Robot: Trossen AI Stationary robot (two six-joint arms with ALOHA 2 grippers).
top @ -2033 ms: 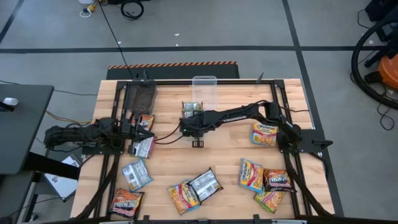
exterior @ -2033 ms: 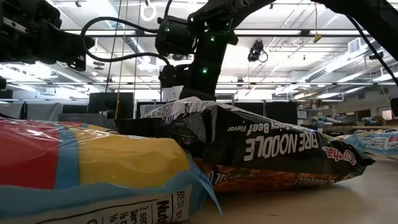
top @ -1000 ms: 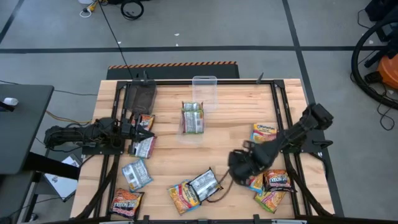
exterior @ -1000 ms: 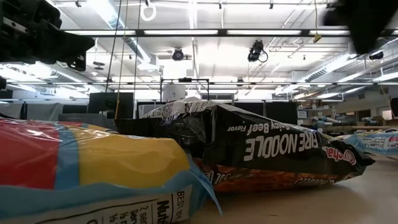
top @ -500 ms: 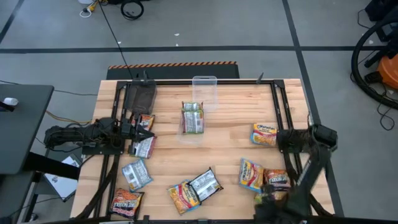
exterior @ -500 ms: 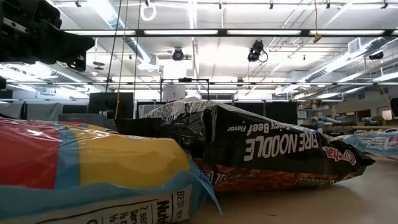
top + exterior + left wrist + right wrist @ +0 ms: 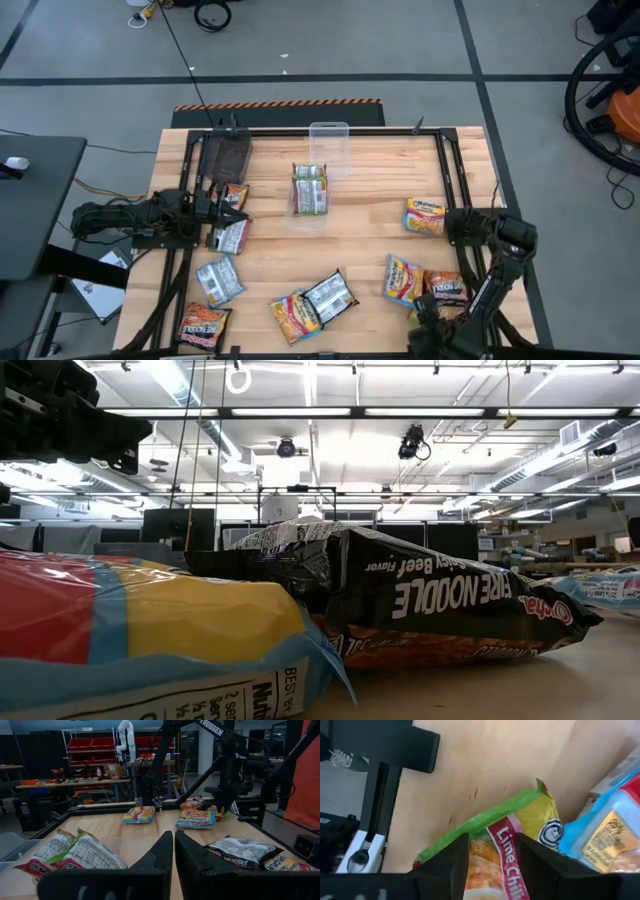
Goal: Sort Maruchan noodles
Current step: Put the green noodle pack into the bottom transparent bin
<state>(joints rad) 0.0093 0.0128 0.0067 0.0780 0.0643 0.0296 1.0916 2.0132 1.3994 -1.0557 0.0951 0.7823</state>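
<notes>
Maruchan noodles packets lie flat across the wooden table. My right gripper (image 7: 432, 316) is at the near right corner, pointing down and open. Its two fingers stand on either side of a yellow-green "Lime Chili" packet (image 7: 502, 837), which also shows from above (image 7: 436, 320). Beside it lie a dark packet (image 7: 447, 288) and a yellow-red one (image 7: 403, 279). Two packets lie in a clear bin at the centre. My left gripper (image 7: 173, 855) waits shut at the left edge, with nothing between its fingers. My right gripper comes at the yellow-green packet from above, and its open fingers (image 7: 456, 865) straddle the packet's printed face (image 7: 495, 855). The packet lies flat on the table. Whether the fingertips touch it I cannot tell.
An empty clear bin (image 7: 328, 145) stands at the far middle and a dark-filled bin (image 7: 226, 155) at the far left. More packets lie at the left (image 7: 230, 237), near left (image 7: 204, 325), near middle (image 7: 330, 295) and right (image 7: 425, 215). A black frame rail (image 7: 470, 270) runs close to my right gripper.
My right gripper has swung from above the centre of the table toward the near right corner. It is now over the yellow-green packet there. No packet has moved.
</notes>
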